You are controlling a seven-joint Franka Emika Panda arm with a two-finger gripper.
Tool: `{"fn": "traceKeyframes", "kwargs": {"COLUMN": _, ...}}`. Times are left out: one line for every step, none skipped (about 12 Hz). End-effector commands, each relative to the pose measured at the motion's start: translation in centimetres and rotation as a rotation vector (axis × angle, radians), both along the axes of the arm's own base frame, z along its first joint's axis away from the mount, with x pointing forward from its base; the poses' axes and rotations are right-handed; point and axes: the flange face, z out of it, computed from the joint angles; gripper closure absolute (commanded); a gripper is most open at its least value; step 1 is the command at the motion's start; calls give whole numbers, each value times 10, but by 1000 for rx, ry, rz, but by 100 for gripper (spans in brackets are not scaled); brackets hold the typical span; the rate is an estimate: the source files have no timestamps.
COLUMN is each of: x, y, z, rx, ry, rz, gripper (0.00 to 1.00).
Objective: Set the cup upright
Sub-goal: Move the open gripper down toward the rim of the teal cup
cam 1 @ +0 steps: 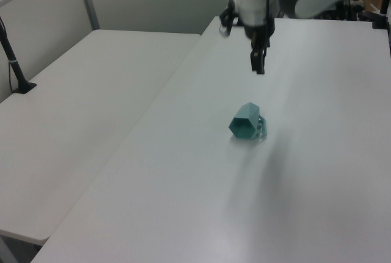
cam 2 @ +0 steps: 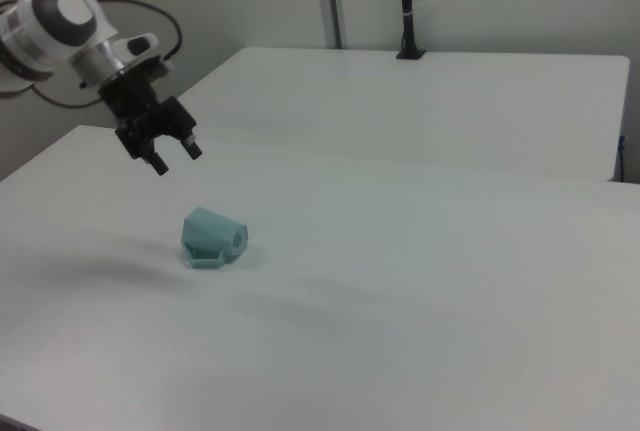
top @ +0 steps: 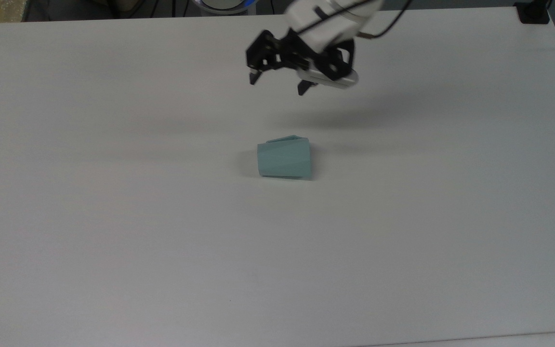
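While the gripper [top: 277, 85] hangs above the white table [top: 113, 217] in the top view, its two dark fingers are spread wide with nothing between them, tips pointing down the picture. The cup [top: 284, 159] lies on its side on the table, below the gripper in the top view and apart from it, roughly in line with the gap between the fingers. Its handle shows along its upper edge, and its wider end points to the top view's right.

Seen in the left view, the gripper [cam 1: 243, 48] is in the air with one finger [cam 1: 259, 60] reaching down toward the table. The cup [cam 1: 246, 122] rests below it, clear of the fingers, its polygonal end turned toward the camera and its handle on the left view's right.

From the right view, the gripper [cam 2: 174, 157] is parted wide and empty, tilted toward the right view's lower right. The cup [cam 2: 213, 237] lies tipped over on the table just below and to the right of the fingertips, not touching them. A second white table [cam 2: 450, 101] stands behind.
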Motion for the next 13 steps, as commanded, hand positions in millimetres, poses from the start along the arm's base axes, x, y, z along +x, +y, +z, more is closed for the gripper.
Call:
{"fn": "traceKeyframes", "kwargs": {"x": -6, "y": 59, "z": -15, "rx": -192, "ry": -98, "rz": 17, "gripper": 0}}
{"fn": "traceKeyframes", "kwargs": {"x": -12, "y": 77, "z": -25, "rx": -278, "ry": -132, "rz": 57, "gripper": 0}}
{"fn": "traceKeyframes", "kwargs": {"x": -17, "y": 91, "z": -34, "rx": -345, "ry": -150, "rz": 80, "gripper": 0}}
{"fn": "traceKeyframes", "kwargs": {"x": -15, "y": 101, "z": -37, "rx": -362, "ry": -166, "rz": 78, "gripper": 0}}
{"fn": "traceKeyframes", "kwargs": {"x": -13, "y": 111, "z": -47, "rx": -383, "ry": -174, "rz": 82, "gripper": 0}}
{"fn": "traceKeyframes", "kwargs": {"x": -10, "y": 121, "z": -59, "rx": -410, "ry": -184, "rz": 95, "gripper": 0}}
{"fn": "traceKeyframes", "kwargs": {"x": -10, "y": 131, "z": -75, "rx": -449, "ry": -195, "rz": 115, "gripper": 0}}
{"fn": "traceKeyframes", "kwargs": {"x": -12, "y": 141, "z": -88, "rx": -485, "ry": -219, "rz": 130, "gripper": 0}}
{"fn": "traceKeyframes", "kwargs": {"x": -13, "y": 146, "z": -96, "rx": -501, "ry": -232, "rz": 139, "gripper": 0}}
{"fn": "traceKeyframes", "kwargs": {"x": -18, "y": 154, "z": -104, "rx": -511, "ry": -248, "rz": 142, "gripper": 0}}
{"fn": "traceKeyframes", "kwargs": {"x": -22, "y": 161, "z": -113, "rx": -521, "ry": -266, "rz": 146, "gripper": 0}}
{"fn": "traceKeyframes", "kwargs": {"x": -25, "y": 166, "z": -117, "rx": -531, "ry": -281, "rz": 152, "gripper": 0}}
{"fn": "traceKeyframes", "kwargs": {"x": -27, "y": 168, "z": -119, "rx": -533, "ry": -281, "rz": 153, "gripper": 0}}
